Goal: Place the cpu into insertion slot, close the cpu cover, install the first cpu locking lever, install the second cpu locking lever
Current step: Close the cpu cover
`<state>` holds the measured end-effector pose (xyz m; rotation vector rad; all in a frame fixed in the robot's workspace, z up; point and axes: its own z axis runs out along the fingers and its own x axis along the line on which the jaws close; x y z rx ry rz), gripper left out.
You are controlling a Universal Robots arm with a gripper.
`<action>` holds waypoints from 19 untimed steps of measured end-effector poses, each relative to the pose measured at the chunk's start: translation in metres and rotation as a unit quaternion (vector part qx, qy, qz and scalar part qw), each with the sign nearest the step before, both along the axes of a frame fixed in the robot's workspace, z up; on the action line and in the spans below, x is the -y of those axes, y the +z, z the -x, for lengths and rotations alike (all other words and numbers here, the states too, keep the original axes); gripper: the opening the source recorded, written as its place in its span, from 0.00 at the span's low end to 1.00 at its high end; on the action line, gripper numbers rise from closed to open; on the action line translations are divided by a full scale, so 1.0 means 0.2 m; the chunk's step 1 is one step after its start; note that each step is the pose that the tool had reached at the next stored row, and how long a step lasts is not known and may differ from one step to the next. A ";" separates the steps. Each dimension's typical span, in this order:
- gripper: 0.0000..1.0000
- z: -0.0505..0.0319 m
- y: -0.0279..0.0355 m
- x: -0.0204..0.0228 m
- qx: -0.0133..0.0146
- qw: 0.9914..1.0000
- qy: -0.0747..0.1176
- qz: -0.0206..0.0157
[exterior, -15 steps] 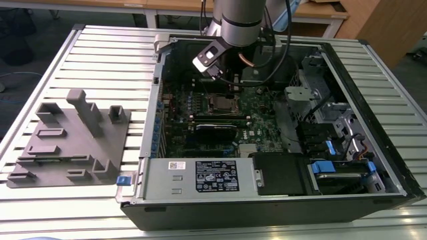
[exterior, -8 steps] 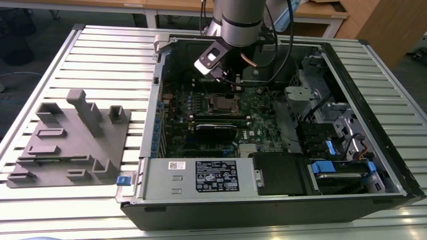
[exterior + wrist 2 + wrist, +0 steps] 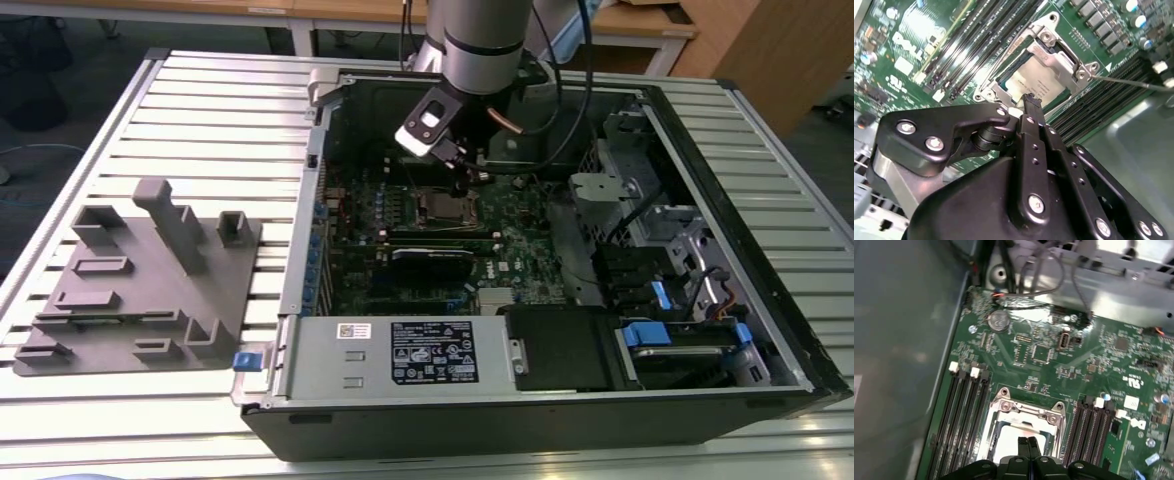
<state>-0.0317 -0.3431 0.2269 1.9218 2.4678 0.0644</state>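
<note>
Item: cpu [image 3: 1036, 86]. Silvery-grey square with a printed top, seated flat in the slot [image 3: 441, 207] at mid-board.
Cover [image 3: 1064, 59]: silver frame, lying down over the chip's edges. By the look, you have those two steps done.
Lever [image 3: 1134, 83]: thin rod standing free of the socket, so latching seems left to do.
Gripper [image 3: 1031, 102]: fingers pressed together, holding nothing, tip just above the chip.

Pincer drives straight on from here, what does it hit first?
Most likely the cpu, seated under the cpu cover; the pincer lines up near the cover's edge, so it might catch that frame instead.
</note>
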 end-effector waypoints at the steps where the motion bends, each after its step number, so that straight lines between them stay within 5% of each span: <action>1: 0.11 0.000 0.000 0.000 0.000 1.000 0.009 0.000; 5: 0.11 0.000 -0.002 0.000 0.000 0.999 0.045 0.000; 10: 0.11 0.000 -0.005 0.000 0.000 0.996 0.090 0.000; 14: 0.11 0.000 -0.007 0.000 0.000 0.992 0.127 0.000; 19: 0.11 0.000 -0.009 0.000 0.000 0.986 0.169 0.000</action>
